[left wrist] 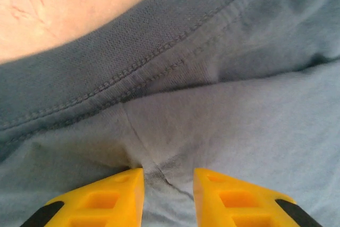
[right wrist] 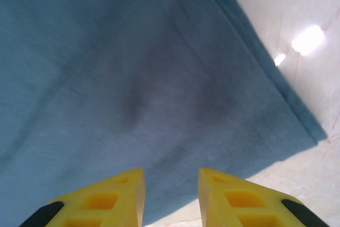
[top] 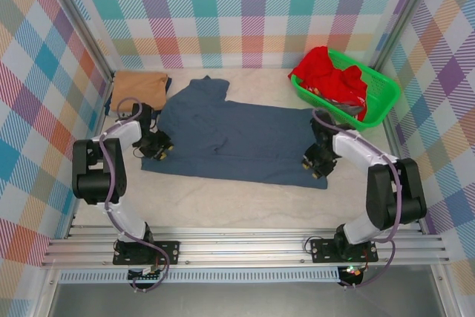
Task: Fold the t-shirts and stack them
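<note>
Slate-blue cloth lies spread across the middle of the overhead frame: the blue shirt [top: 237, 139], flat on the pale table [top: 223, 206], its long side running left to right and one part poking up toward the top centre. My left gripper [top: 159, 149] sits low at the shirt's left edge, and my right gripper [top: 316, 162] sits at its lower right corner.

In the left wrist view my yellow fingers [left wrist: 106, 200] stand apart at the bottom of the frame with nothing pinched between them. A crease in the cloth runs down into the gap, a stitched hem curves across the upper half, and bare table shows in the upper left.

In the right wrist view my jaws are likewise parted over smooth blue cloth, with the shirt's corner at the right of the frame and table beyond it.

The tan shirt [top: 139, 88] lies as a flat rectangle in the upper left of the overhead frame, close beside the blue one. The red shirt [top: 330, 76] is heaped in the green basket [top: 382, 102] at the upper right, spilling over its left rim
</note>
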Action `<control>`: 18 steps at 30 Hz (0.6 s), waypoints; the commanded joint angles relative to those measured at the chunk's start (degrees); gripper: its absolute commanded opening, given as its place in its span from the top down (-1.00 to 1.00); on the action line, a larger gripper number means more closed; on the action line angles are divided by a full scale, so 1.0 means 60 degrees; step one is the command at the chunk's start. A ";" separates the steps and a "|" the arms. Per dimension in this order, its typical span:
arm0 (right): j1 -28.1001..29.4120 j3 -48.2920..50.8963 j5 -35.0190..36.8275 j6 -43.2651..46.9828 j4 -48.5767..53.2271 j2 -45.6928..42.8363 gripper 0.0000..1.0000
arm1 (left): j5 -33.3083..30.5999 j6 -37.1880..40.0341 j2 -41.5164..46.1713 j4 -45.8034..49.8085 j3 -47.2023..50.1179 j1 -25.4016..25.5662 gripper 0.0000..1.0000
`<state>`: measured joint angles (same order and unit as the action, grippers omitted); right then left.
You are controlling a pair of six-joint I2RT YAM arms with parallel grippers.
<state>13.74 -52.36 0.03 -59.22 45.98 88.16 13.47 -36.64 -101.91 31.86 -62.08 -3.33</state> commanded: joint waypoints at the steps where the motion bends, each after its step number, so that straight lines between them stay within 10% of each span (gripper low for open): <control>1: -0.0211 0.0375 0.0067 -0.0364 0.0001 0.0507 0.42 | 0.0010 -0.0219 -0.0047 -0.0161 0.0327 0.0133 0.41; 18: -0.0943 0.1444 -0.0282 -0.0855 0.2493 0.0640 0.47 | -0.1657 -0.3057 0.4156 0.1288 0.5149 0.0483 0.63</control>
<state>7.99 -46.89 -3.49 -62.35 55.96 91.85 7.35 -53.01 -77.25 29.78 -35.59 -0.71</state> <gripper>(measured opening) 0.263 0.184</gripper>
